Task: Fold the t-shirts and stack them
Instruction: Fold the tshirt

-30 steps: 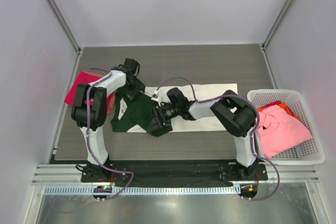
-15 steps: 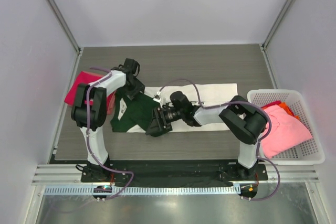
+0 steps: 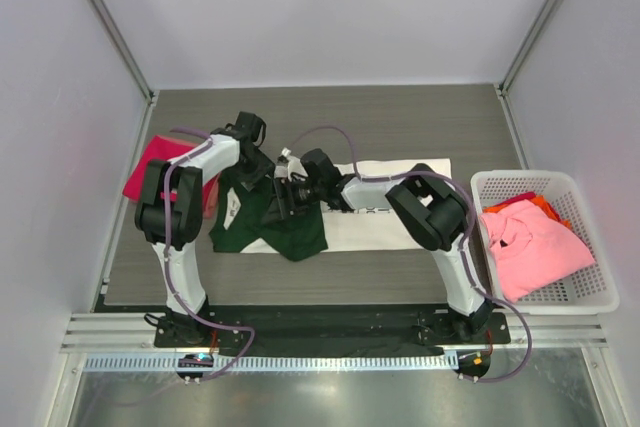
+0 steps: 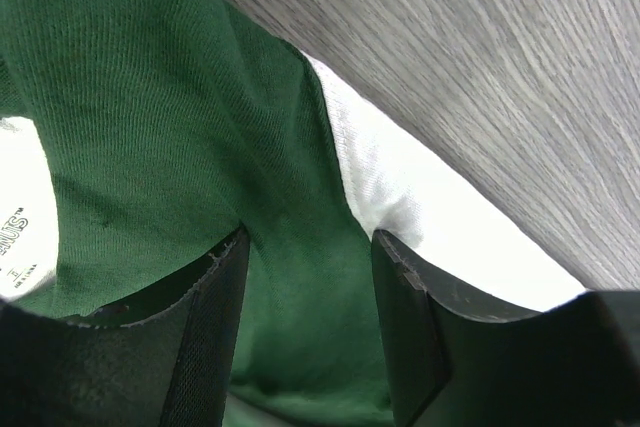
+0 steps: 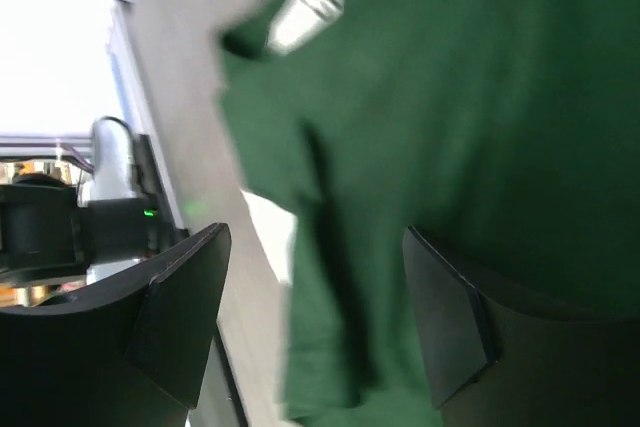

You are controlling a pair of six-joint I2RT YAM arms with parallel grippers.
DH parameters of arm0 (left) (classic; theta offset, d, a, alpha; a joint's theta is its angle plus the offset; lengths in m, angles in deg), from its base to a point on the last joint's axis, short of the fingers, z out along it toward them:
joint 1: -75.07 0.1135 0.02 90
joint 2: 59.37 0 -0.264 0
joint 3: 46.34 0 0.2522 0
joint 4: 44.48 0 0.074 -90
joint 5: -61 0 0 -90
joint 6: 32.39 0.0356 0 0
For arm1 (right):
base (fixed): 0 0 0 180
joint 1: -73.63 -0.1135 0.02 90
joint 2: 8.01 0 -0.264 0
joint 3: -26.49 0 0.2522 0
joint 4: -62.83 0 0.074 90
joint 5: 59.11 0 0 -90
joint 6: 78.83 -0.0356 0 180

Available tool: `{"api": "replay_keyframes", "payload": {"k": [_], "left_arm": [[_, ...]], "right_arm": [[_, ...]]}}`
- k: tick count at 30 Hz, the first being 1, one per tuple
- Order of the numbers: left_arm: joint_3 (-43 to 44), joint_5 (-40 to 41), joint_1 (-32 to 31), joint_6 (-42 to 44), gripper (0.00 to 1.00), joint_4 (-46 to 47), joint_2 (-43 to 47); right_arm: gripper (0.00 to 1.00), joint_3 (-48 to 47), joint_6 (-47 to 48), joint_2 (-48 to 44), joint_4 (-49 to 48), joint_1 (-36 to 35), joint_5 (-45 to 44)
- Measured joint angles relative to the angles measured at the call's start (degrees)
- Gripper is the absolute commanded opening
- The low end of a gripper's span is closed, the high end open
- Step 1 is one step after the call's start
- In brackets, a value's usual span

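Blurred dark green t-shirt cloth point(image 5: 470, 97) fills the view beyond the right hand's point(image 5: 315, 237) parted fingers.

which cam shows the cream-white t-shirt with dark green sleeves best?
Top external: nearly all of the cream-white t-shirt with dark green sleeves shows. Left wrist: only a green fold and white edge. Right wrist: blurred green cloth.
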Motion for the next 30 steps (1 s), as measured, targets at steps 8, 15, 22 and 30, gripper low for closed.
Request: {"api": "replay_keyframes", "payload": {"k": [8, 15, 22, 30], "left_arm": [[0.0, 0.0, 0.0, 0.2, 0.54, -0.2, 0.0], [0.0, 0.0, 0.0, 0.2, 0.54, -0.4, 0.0], [0.0, 0.0, 0.0, 0.2, 0.53, -0.4, 0.0], [-0.1, 0.0, 0.0, 0.7, 0.54, -0.3, 0.1]], "right_arm": [[0.75, 5.8, -6.9, 3.9, -12.6, 0.5, 6.8], [0.75, 12.6, -14.5, 3.9, -25.5, -1.0, 11.3], [0.75, 13.8, -16.2, 3.6, -26.9, -8.4, 13.0], [0.75, 14.2, -16.0, 1.8, -25.7, -14.5, 13.2]]}}
